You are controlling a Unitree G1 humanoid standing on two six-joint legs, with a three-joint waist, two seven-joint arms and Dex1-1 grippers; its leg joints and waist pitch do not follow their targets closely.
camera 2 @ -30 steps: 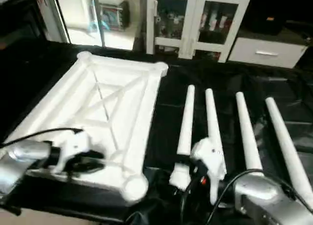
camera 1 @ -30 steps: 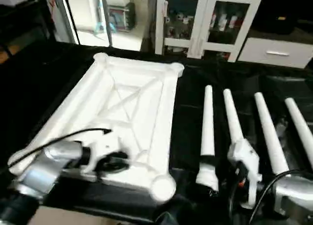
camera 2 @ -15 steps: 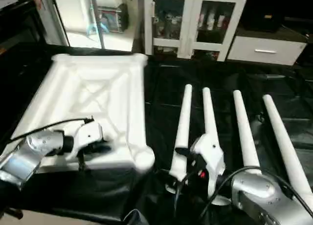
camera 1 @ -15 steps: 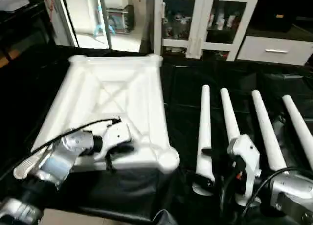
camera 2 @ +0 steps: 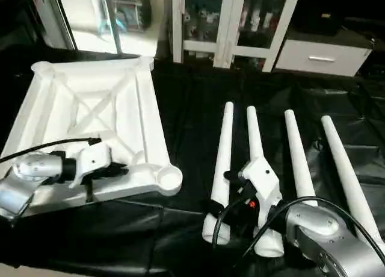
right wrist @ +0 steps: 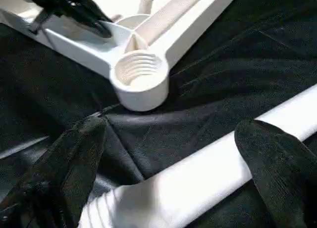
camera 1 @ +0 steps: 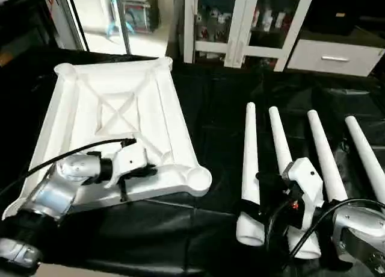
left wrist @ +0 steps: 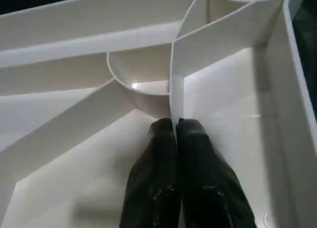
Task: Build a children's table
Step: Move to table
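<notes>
The white table top (camera 1: 72,126) lies upside down on the black cloth, its X ribs facing up. My left gripper (camera 1: 146,168) reaches over the near rim, and its fingers (left wrist: 195,153) are shut on a thin rib beside the inner cup near the corner socket (right wrist: 139,72). Four tapered white legs lie side by side on the right, thick ends toward me. My right gripper (right wrist: 173,158) is open over the thick end of the leftmost leg (camera 1: 249,150), its fingers spread along the leg.
Black cloth (camera 1: 216,108) covers the work surface, creased around the legs. A white cabinet with glass doors (camera 1: 240,24) and a drawer unit (camera 1: 337,57) stand behind. Black cables trail from both wrists.
The table top has turned, its far end swinging left and its near right corner moving away from me. My left gripper has closed on the rib. My right gripper stayed open at the leftmost leg.
</notes>
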